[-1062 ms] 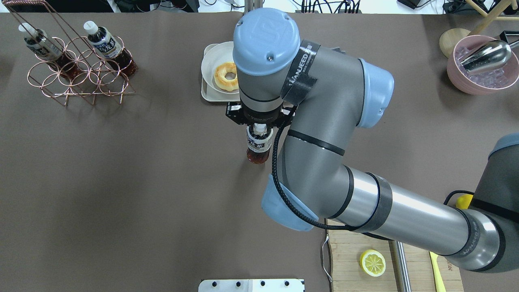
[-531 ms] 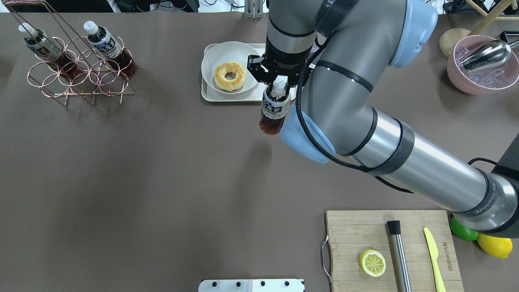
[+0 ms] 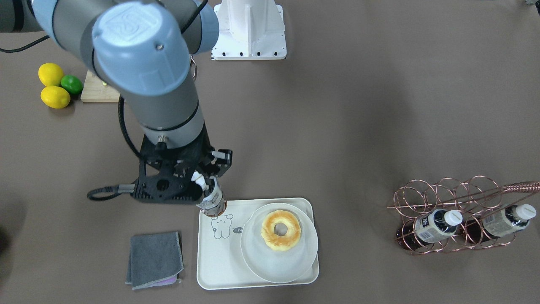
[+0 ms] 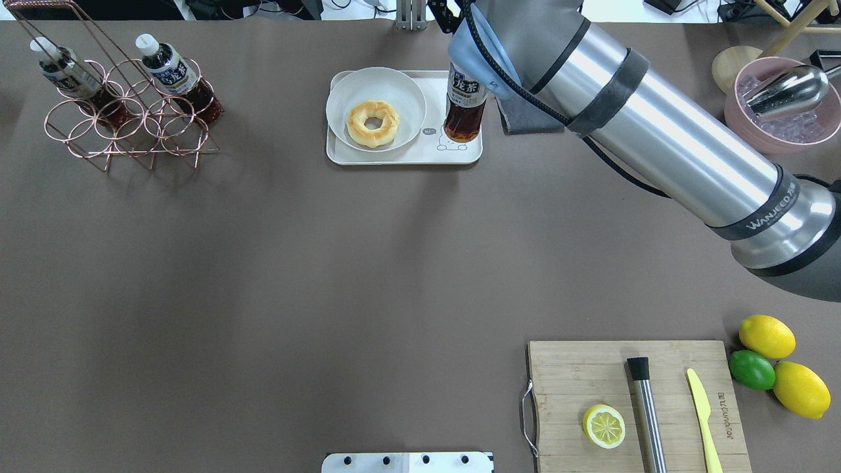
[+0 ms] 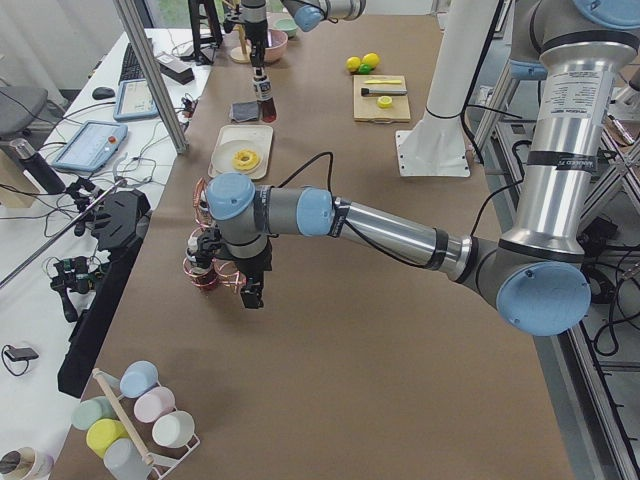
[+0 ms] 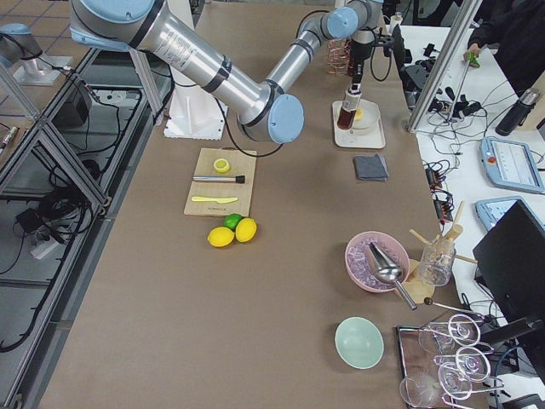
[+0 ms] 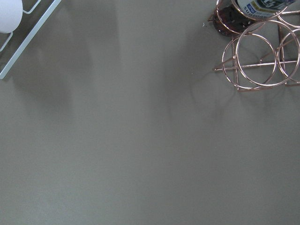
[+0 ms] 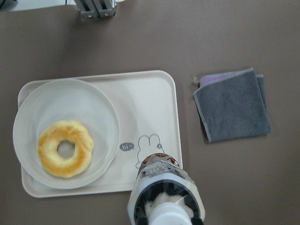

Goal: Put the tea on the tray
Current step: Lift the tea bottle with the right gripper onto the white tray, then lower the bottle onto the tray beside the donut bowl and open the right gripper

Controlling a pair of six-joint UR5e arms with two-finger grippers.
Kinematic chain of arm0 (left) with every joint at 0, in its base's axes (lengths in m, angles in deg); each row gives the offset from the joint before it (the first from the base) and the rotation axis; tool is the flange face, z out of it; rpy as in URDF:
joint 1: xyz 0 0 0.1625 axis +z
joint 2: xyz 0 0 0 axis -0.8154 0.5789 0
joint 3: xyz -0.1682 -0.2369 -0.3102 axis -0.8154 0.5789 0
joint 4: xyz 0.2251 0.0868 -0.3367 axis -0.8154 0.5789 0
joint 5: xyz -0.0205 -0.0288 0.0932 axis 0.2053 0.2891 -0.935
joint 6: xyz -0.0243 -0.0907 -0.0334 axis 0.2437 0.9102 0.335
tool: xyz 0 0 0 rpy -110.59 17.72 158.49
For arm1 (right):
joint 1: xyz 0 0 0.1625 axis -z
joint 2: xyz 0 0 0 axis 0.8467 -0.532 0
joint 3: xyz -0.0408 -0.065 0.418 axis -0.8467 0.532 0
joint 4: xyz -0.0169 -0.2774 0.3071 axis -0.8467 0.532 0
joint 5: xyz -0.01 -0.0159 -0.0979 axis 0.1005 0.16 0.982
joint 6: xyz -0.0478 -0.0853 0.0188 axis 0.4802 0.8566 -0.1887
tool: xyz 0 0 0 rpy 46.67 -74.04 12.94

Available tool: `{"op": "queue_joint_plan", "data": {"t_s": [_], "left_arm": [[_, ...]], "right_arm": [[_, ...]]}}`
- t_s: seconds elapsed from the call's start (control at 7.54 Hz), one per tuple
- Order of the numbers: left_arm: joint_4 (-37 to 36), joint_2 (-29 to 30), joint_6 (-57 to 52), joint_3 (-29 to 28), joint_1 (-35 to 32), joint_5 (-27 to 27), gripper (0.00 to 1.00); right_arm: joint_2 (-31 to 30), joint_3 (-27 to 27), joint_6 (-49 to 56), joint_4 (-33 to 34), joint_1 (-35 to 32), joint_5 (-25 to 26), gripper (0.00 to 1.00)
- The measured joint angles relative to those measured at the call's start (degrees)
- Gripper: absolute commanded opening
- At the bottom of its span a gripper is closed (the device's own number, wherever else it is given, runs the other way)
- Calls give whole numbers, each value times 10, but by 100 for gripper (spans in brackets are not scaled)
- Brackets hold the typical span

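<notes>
My right gripper (image 3: 201, 179) is shut on the white cap of the tea (image 4: 464, 108), a clear bottle of dark brown liquid with a blue-banded label. It holds the tea upright over the right end of the cream tray (image 4: 401, 156), on the bear drawing (image 3: 220, 225). I cannot tell whether the bottle's base touches the tray. The right wrist view looks down on the tea (image 8: 165, 193) and the tray (image 8: 154, 93). My left gripper (image 5: 252, 294) hangs by the copper rack in the exterior left view only; I cannot tell if it is open or shut.
A round white plate (image 4: 401, 92) with a doughnut (image 4: 372, 123) fills the tray's other half. A grey cloth (image 3: 155, 258) lies beside the tray. A copper rack (image 4: 125, 135) holds two more bottles. A cutting board (image 4: 571, 374) and a pink bowl (image 4: 742, 128) are on the right.
My right arm carried the tea away from the robot's side, from over the table's middle to over the tray's right end. The gripper stayed shut on it.
</notes>
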Motion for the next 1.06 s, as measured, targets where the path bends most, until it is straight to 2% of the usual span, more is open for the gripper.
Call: {"op": "queue_joint_plan", "data": {"t_s": [0.27, 0.4, 0.8, 1.06], "left_arm": [[0, 14, 0, -14, 0, 0, 98], [1, 22, 0, -22, 1, 0, 98], [3, 48, -1, -49, 1, 0, 98], [4, 60, -2, -62, 1, 0, 98]], "right_arm": [[13, 105, 12, -95, -18, -5, 0], [18, 131, 15, -114, -20, -5, 0], [28, 185, 25, -173, -17, -2, 0], [29, 199, 25, -194, -10, 3, 0]]}}
